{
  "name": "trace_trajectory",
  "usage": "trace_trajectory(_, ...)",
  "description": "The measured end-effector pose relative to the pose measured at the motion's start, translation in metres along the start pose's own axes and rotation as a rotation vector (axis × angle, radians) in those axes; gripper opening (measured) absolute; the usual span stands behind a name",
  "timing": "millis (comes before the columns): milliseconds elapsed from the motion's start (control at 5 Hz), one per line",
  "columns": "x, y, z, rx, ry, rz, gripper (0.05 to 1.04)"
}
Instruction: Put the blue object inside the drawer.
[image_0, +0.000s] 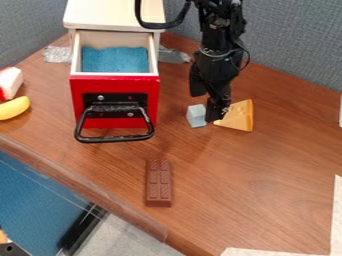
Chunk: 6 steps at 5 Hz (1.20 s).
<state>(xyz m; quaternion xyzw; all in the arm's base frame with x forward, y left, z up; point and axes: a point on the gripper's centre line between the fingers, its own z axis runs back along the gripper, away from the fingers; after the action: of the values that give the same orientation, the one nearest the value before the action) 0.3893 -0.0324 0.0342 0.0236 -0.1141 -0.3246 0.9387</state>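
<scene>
The blue block (196, 115) sits on the table (274, 165), outside the drawer (114, 84), between this drawer and the cheese (240, 116). The gripper (215, 116) is lowered just beside the block; it is spread open. The drawer is pulled out, its top open, and its handle (115, 139) sticks out forward. Wood surface lies between the block and the chocolate bar (159, 182), near the table's slanting front edge.
</scene>
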Motion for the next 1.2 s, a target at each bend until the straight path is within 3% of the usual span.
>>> trace_trajectory(400, -0.004, -0.001, -0.014, -0.005, 0.019, -0.008, 0.967)
trace_trajectory(600, -0.006, -0.002, -0.021, -0.007, 0.03, -0.006, 0.685)
trace_trajectory(800, -0.008, -0.001, -0.024, -0.001, 0.033, -0.017, 0.483)
trace_trajectory(1000, -0.008, -0.002, -0.024, -0.003, 0.033, -0.03, 0.482)
trace_trajectory(1200, -0.012, -0.009, -0.02, -0.036, 0.036, -0.038, 0.482)
